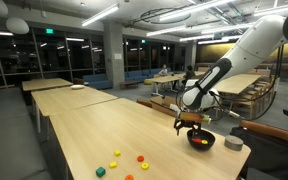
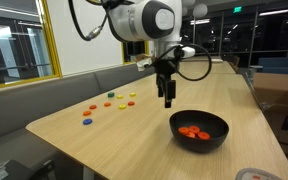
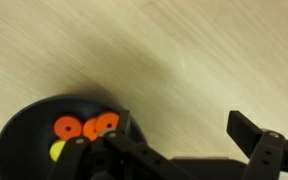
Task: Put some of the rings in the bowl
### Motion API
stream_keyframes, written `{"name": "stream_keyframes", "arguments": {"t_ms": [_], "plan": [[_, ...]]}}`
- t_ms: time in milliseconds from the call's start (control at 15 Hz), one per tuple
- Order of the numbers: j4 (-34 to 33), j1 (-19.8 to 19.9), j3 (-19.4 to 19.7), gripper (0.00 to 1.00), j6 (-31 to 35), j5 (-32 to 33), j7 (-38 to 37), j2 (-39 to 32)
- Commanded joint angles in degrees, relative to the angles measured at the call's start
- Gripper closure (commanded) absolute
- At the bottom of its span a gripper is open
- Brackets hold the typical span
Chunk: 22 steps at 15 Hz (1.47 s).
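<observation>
Wrist view: flat rings (image 3: 69, 127), round bowl (image 3: 19, 135)

Well back, an exterior view looks along the table (image 1: 84, 125) to the bowl (image 1: 201, 146); close in, an exterior view faces it (image 2: 199, 143) across the table. Both share bowl and loose rings (image 1: 117, 153). Wrist view stares straight down, tight.

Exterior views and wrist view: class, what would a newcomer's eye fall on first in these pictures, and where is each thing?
The black bowl near the end of the wooden table stands out first, with orange rings lying inside it. Just above the bowl's rim hangs the robot's claw, open and empty. Farther along the table lies a loose scatter of coloured pieces.
</observation>
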<state>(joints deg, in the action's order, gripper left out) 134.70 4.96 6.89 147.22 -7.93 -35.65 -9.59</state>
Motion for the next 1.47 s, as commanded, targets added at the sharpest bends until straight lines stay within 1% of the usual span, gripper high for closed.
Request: {"name": "stream_keyframes", "arguments": {"t_ms": [0,267,400,733,1000,1400], "plan": [[0.36,-4.6,-3.4,0.0,-4.14,0.96,1.25,2.03],[-0.65,-9.27,-7.67,0.0,-6.42,0.41,0.89,0.83],[-0.99,-11.23,-9.37,0.0,-6.52,0.25,0.55,0.01],[-2.0,-15.17,-12.32,0.0,-4.68,0.42,-0.34,-3.88],[-2.68,-18.38,-12.61,0.0,-0.5,1.38,-2.85,-7.89],[-2.0,-23.62,-10.64,0.0,6.61,4.2,-9.89,-11.43]]}}
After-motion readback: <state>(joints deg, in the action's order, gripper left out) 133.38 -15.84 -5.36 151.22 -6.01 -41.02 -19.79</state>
